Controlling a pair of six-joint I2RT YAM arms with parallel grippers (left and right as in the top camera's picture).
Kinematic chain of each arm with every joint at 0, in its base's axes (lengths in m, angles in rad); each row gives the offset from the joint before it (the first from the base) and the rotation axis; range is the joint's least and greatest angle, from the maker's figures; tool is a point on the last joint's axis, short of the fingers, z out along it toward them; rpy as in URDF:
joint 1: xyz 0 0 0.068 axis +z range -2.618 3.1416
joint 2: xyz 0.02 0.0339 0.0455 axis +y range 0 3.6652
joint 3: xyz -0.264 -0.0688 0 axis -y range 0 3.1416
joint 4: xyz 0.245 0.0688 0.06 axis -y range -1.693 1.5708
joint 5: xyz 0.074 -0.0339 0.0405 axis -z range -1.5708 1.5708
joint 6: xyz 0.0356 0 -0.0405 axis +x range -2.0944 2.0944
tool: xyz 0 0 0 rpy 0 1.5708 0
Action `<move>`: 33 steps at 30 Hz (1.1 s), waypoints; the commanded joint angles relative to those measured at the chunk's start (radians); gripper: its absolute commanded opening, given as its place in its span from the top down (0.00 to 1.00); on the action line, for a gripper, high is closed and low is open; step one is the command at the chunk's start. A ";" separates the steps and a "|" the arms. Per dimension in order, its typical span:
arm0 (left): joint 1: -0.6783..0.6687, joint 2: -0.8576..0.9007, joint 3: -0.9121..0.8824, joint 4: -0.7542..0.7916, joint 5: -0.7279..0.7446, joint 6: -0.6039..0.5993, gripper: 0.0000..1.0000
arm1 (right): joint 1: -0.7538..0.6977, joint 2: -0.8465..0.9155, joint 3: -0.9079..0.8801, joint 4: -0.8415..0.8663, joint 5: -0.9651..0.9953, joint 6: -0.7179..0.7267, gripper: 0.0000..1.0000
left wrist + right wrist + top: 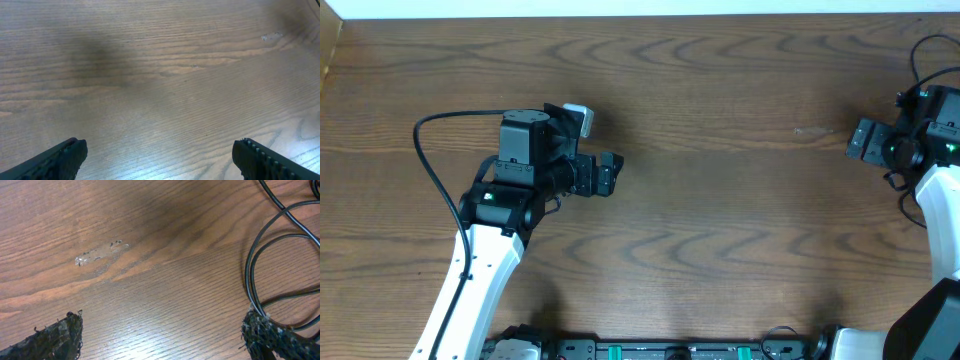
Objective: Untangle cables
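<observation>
Two grippers, both released. Overhead: left gripper mid-left, right gripper far right. Left wrist: table only. Right wrist: black cable loops at right edge, jaws spread presumably to admit it; white cable unseen.

black cable cropped at right edge

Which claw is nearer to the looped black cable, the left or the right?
Right. The black cable lies looped right by one finger of the right claw. The left claw hovers far off, across the table, over bare wood.
</observation>
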 commanded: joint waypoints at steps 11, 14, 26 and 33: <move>0.003 -0.005 -0.004 -0.003 0.004 0.009 0.03 | 0.003 -0.016 -0.001 -0.002 0.009 -0.008 0.01; 0.003 -0.051 -0.009 -0.007 -0.046 0.010 0.03 | 0.003 -0.016 -0.001 -0.002 0.009 -0.008 0.01; 0.005 -0.504 -0.296 0.184 -0.203 0.027 0.03 | 0.003 -0.016 -0.001 -0.002 0.009 -0.008 0.01; 0.009 -0.756 -0.538 0.475 -0.201 0.135 0.03 | 0.003 -0.016 -0.001 -0.002 0.009 -0.008 0.01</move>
